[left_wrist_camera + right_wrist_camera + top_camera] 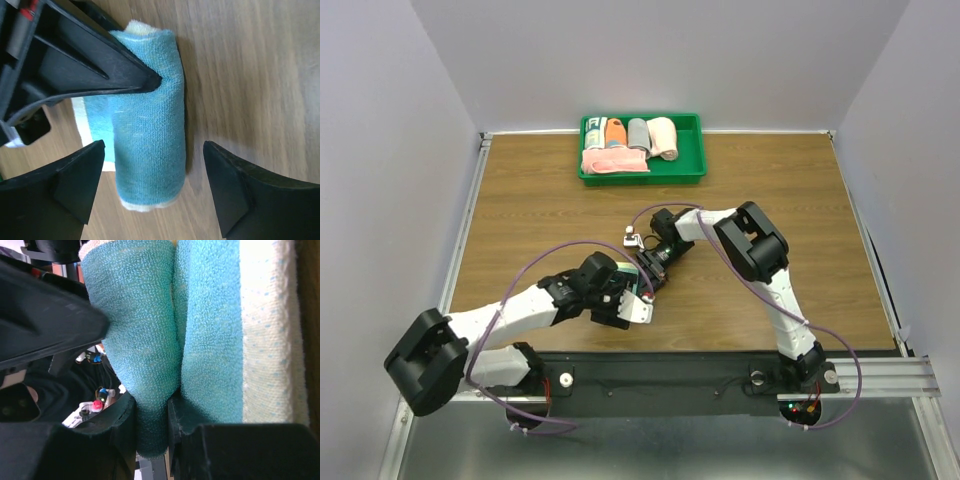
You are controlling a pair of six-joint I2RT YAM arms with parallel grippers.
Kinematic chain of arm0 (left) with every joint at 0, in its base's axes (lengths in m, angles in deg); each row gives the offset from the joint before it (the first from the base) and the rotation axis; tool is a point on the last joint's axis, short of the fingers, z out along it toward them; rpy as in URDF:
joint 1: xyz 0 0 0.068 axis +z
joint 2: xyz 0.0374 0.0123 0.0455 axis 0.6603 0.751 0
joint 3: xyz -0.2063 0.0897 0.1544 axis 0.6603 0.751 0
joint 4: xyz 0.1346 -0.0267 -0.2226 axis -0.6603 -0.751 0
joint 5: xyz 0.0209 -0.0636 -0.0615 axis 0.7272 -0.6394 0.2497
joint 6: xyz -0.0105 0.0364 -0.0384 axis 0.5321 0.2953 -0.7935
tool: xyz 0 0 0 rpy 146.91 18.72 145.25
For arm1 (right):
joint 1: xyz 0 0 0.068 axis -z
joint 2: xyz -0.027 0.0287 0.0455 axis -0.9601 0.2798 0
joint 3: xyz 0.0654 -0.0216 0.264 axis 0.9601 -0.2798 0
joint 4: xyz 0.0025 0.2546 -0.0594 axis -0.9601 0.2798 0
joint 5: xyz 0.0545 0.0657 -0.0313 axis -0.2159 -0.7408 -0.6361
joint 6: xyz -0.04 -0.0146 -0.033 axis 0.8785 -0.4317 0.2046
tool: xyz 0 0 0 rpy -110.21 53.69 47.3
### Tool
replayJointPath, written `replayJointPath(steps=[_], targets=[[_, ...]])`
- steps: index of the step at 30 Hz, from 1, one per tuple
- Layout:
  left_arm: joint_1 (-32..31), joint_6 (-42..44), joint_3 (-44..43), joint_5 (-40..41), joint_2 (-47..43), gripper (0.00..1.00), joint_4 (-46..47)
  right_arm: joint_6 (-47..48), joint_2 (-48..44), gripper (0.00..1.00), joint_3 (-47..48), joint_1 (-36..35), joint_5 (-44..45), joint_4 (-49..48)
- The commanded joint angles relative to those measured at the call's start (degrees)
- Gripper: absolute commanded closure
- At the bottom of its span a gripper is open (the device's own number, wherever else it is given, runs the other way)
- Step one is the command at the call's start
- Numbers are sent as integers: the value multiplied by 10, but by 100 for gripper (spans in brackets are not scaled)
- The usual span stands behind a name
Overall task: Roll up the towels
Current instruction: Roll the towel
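A teal towel point(150, 135) with pale yellow edges lies on the wooden table, mostly rolled into a stubby cylinder, with a flat tail point(95, 120) still spread beside it. My left gripper point(152, 160) stands open, one finger on each side of the roll's near end and neither touching it. From the other side, my right gripper point(152, 425) is shut on a fold of the teal towel point(145, 340). In the top view both grippers meet at mid-table, left gripper point(640, 300) and right gripper point(652, 270), and hide most of the towel. A pale peach rolled towel point(663, 138) lies in the tray.
A green tray point(692, 170) at the back of the table holds several rolled cloths and a loose pink one point(613, 163). Purple cables loop over the table beside both arms. White walls stand on three sides.
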Motion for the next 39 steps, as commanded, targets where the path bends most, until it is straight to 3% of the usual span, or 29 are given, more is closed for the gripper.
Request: replayJointPath(steps=[1, 3, 4, 6, 8, 11, 12, 14, 15, 17, 19, 26, 33, 36, 39], targets=[[-3, -1, -7, 20, 44, 19, 48, 30, 31, 99, 4, 7, 54, 25], [-3, -8, -14, 22, 71, 29, 45, 40, 33, 99, 6, 8, 52, 34], [-3, -17, -23, 24, 99, 41, 38, 43, 33, 99, 8, 8, 52, 37], [-3, -23, -37, 25, 131, 55, 26, 52, 31, 99, 9, 9, 53, 45], [-3, -29, -47, 10, 144, 62, 0, 57, 25, 97, 10, 14, 53, 52], [-1, -26, -75, -42, 170, 69, -73, 52, 4, 74, 17, 33, 70, 59], [0, -30, -87, -53, 180, 71, -87, 44, -5, 60, 19, 48, 83, 59], [4, -30, -100, -85, 192, 72, -129, 38, -35, 52, 28, 66, 96, 60], [12, -29, -106, -94, 197, 73, -141, 33, -49, 39, 32, 87, 104, 59], [26, -26, -125, -127, 215, 74, -174, 24, -85, 36, 41, 107, 124, 60], [48, -20, -155, -149, 244, 74, -213, 20, -108, 20, 52, 135, 141, 62], [148, 27, -290, -274, 398, 75, -362, 51, -245, 18, 47, 190, 238, 58], [207, 60, -415, -311, 533, 75, -470, 82, -392, 25, -41, 188, 277, 14], [218, 62, -465, -312, 584, 74, -498, 97, -442, 27, -74, 142, 313, -10], [223, 66, -518, -317, 643, 74, -531, 109, -483, 27, -118, 56, 451, -65]])
